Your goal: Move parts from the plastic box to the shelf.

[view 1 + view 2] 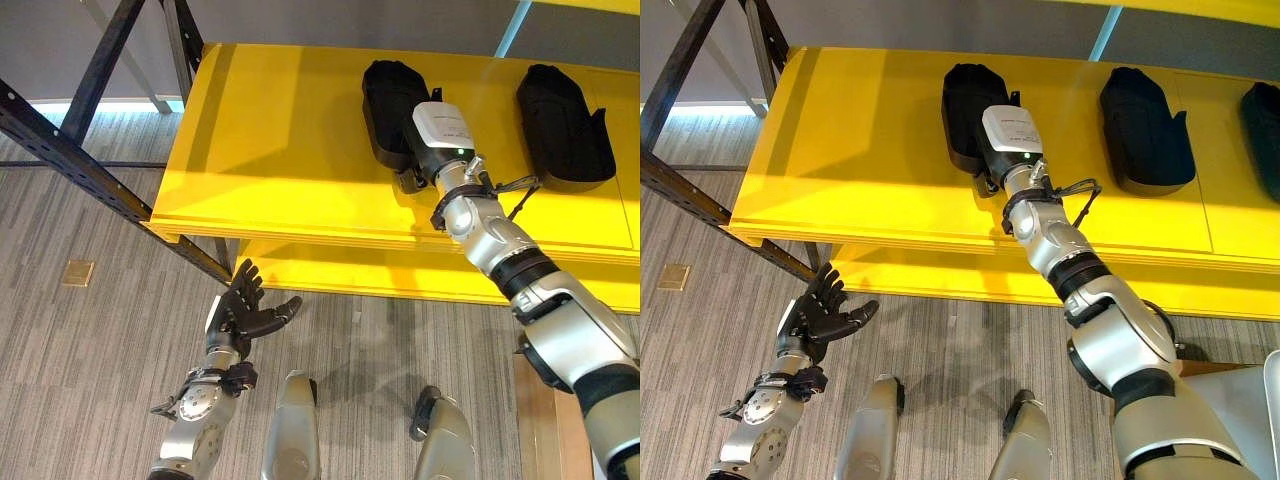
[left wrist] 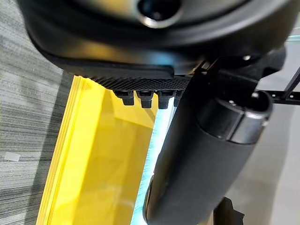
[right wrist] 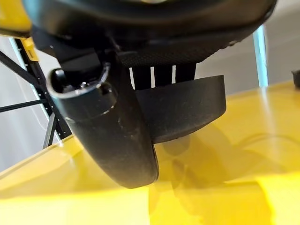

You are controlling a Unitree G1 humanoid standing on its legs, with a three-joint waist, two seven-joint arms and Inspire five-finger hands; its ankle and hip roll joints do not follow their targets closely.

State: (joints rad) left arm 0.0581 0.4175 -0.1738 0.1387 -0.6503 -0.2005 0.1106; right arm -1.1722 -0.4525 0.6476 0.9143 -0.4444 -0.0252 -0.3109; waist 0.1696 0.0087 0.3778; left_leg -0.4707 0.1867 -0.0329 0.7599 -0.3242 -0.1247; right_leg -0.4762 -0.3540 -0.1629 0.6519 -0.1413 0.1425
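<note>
A black moulded part (image 1: 385,95) is held just above the yellow shelf (image 1: 280,160), towards its back. My right hand (image 3: 117,136) reaches over the shelf's front edge and is shut on this part (image 3: 187,108), fingers along its upper face and thumb on the near side. From the head views the white wrist unit covers most of that hand. A second black part (image 1: 560,125) lies further right on the same shelf, and a third (image 1: 1265,130) shows at the right edge. My left hand (image 1: 250,310) hangs low in front of the shelf, open and holding nothing.
A black perforated steel beam (image 1: 90,170) runs diagonally along the shelf's left end. A lower yellow board (image 1: 330,270) sticks out beneath the shelf. Grey striped carpet lies below, with a small brass floor plate (image 1: 77,272). The shelf's left half is bare.
</note>
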